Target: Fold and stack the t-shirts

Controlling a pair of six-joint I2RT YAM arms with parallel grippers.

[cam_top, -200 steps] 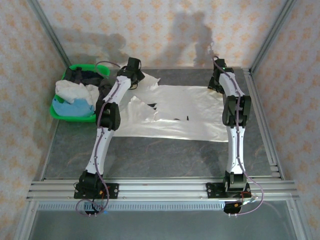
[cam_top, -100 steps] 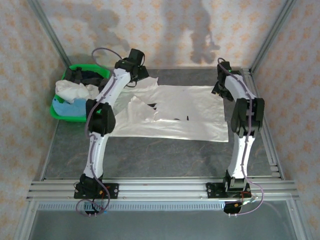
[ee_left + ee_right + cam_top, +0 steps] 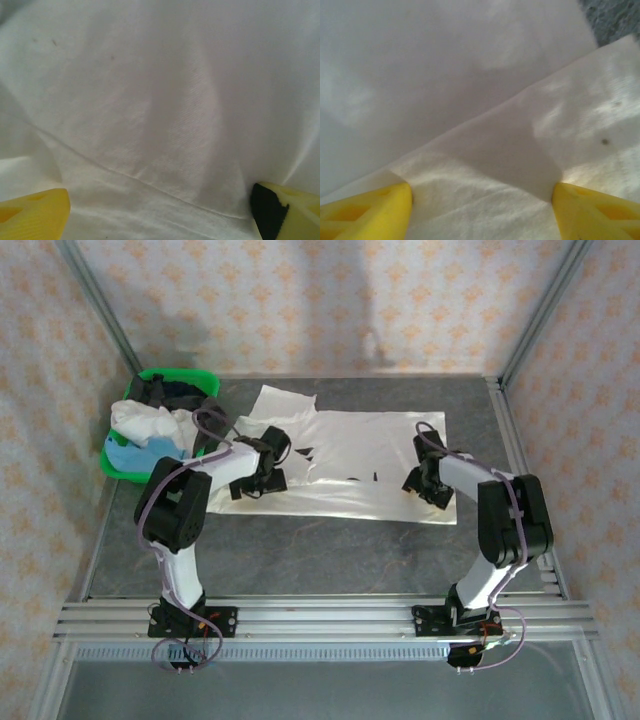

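Observation:
A shiny white t-shirt (image 3: 360, 455) with a small black print lies spread across the middle of the table. My left gripper (image 3: 260, 472) is low over its left side, open. In the left wrist view the left gripper (image 3: 160, 217) has its yellow fingertips (image 3: 32, 216) wide apart, with white cloth (image 3: 160, 110) beneath them. My right gripper (image 3: 425, 480) is down at the shirt's near right corner, also open. In the right wrist view the right gripper (image 3: 482, 212) straddles a layered cloth edge (image 3: 485, 125) without pinching it. More t-shirts, white (image 3: 148, 423), light blue (image 3: 135, 455) and black (image 3: 178, 392), are piled at the left.
A green plastic basket (image 3: 150, 472) at the left edge holds the piled shirts. Bare grey table (image 3: 330, 560) runs between the spread shirt and the arm bases. Metal frame rails (image 3: 520, 480) border the table, and a strip of table (image 3: 615, 20) shows past the shirt's corner.
Both arms have drawn back from the shirt's far edge to its near side. Both grippers have opened, and the shirt's left part is still crumpled.

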